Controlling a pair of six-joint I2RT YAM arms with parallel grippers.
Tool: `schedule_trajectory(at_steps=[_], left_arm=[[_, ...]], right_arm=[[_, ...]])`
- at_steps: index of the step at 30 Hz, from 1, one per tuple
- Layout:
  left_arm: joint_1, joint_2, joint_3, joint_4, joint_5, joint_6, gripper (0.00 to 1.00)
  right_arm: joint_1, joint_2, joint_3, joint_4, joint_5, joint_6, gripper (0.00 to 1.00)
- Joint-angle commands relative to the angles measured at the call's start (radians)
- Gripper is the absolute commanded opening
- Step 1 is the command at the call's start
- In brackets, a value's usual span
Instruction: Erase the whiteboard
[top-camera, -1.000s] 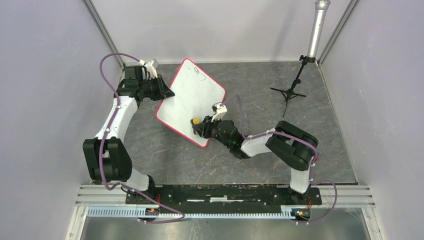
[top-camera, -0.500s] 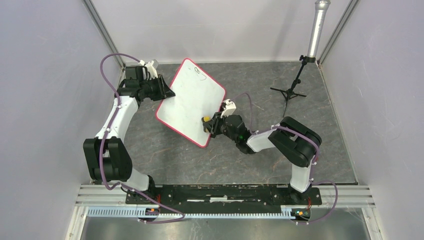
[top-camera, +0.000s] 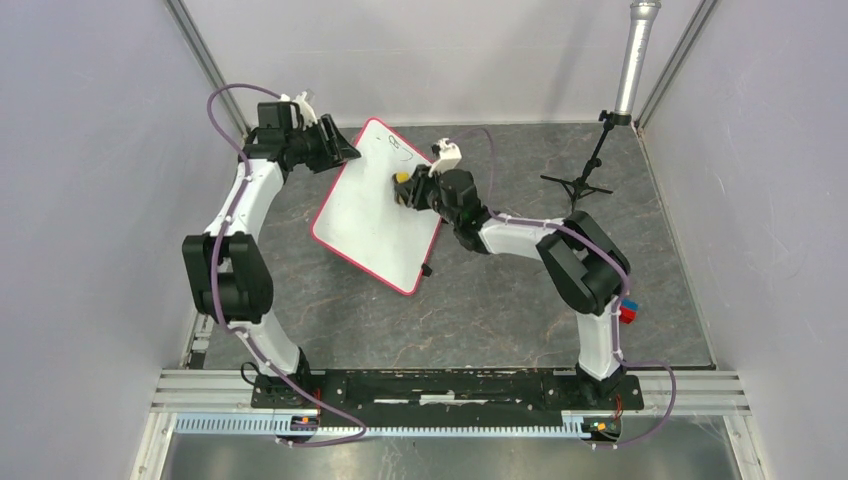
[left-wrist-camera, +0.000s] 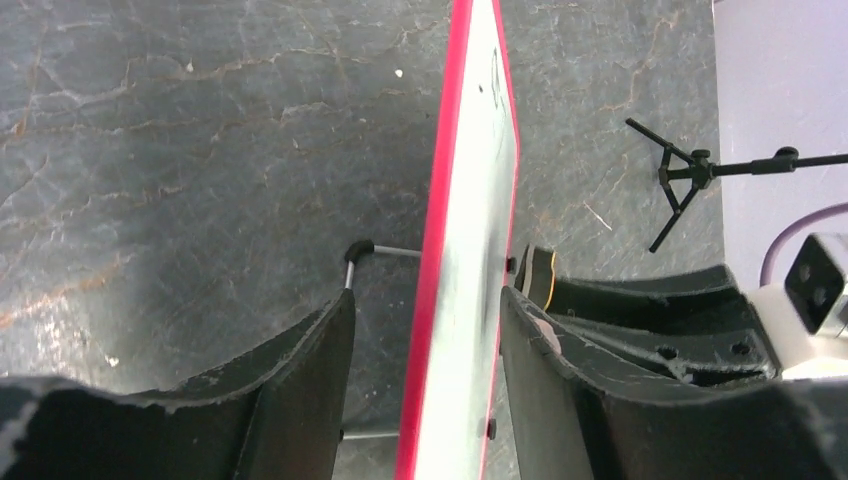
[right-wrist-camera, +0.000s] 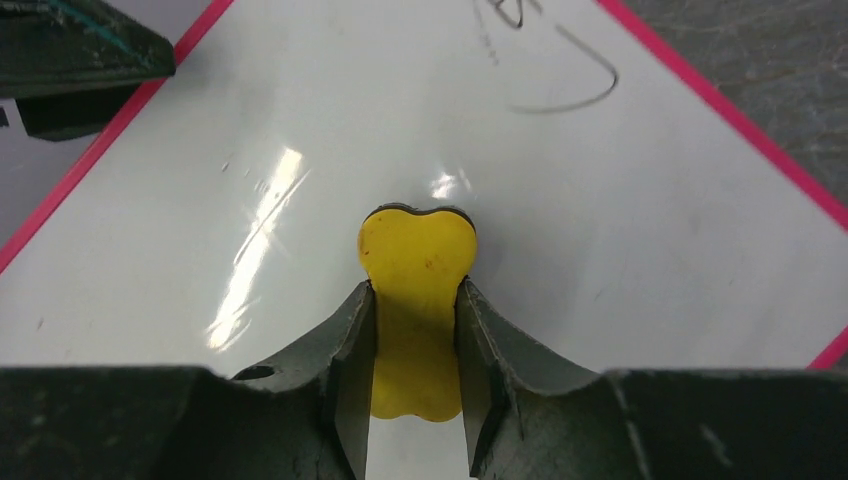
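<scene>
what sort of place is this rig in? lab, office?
Likely a boxed-in robot test cell: two arms bolted to a metal rail, the right gripper holding an eraser on a whiteboard, plain panel walls close around the table, a tripod stand.

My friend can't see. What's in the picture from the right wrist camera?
The right hand pinches a yellow eraser flat against the whiteboard. Some dark handwriting sits just ahead of the eraser, near the board's red rim.

The left arm (top-camera: 250, 195) and right arm (top-camera: 515, 232) pair white shells with black joints; a purple cable (top-camera: 225, 90) trails each. Their dark matte fingers (left-wrist-camera: 290, 400) have chipped edges and small screw holes.
</scene>
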Motion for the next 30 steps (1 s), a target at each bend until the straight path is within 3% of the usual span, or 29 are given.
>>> schedule_trajectory(at_steps=[1, 6, 9, 11, 12, 13, 14, 17, 21, 24, 27, 30], left_arm=[[-0.004, 0.090, 0.087, 0.035, 0.041, -0.042, 0.61], [-0.006, 0.106, 0.056, 0.105, 0.074, 0.001, 0.48], [-0.006, 0.109, 0.044, 0.137, 0.078, 0.021, 0.43], [-0.006, 0.121, 0.054, 0.141, 0.091, 0.020, 0.34], [-0.006, 0.128, 0.060, 0.142, 0.100, 0.020, 0.31], [-0.006, 0.130, 0.062, 0.142, 0.102, 0.021, 0.29], [-0.006, 0.128, 0.061, 0.141, 0.101, 0.026, 0.27], [-0.006, 0.124, 0.061, 0.142, 0.105, 0.030, 0.21], [-0.006, 0.127, 0.060, 0.144, 0.112, 0.043, 0.10], [-0.006, 0.132, 0.052, 0.150, 0.108, 0.056, 0.04], [-0.006, 0.130, 0.040, 0.170, 0.117, 0.070, 0.02], [-0.007, 0.118, 0.021, 0.190, 0.116, 0.091, 0.02]], right_arm=[[-0.034, 0.109, 0.241, -0.129, -0.054, -0.064, 0.37], [-0.042, 0.212, 0.475, -0.236, -0.146, -0.121, 0.40], [-0.051, 0.211, 0.473, -0.231, -0.141, -0.137, 0.56], [-0.069, 0.219, 0.496, -0.227, -0.164, -0.129, 0.68], [-0.079, 0.224, 0.519, -0.243, -0.177, -0.125, 0.79], [-0.087, 0.227, 0.531, -0.252, -0.187, -0.123, 0.97], [-0.096, 0.223, 0.533, -0.254, -0.199, -0.118, 0.98], [-0.108, 0.188, 0.487, -0.224, -0.224, -0.106, 0.97], [-0.108, 0.182, 0.472, -0.215, -0.225, -0.098, 0.76], [-0.105, 0.194, 0.475, -0.218, -0.240, -0.088, 0.74], [-0.101, 0.191, 0.462, -0.211, -0.239, -0.090, 0.74], [-0.095, 0.193, 0.459, -0.208, -0.235, -0.089, 0.64]])
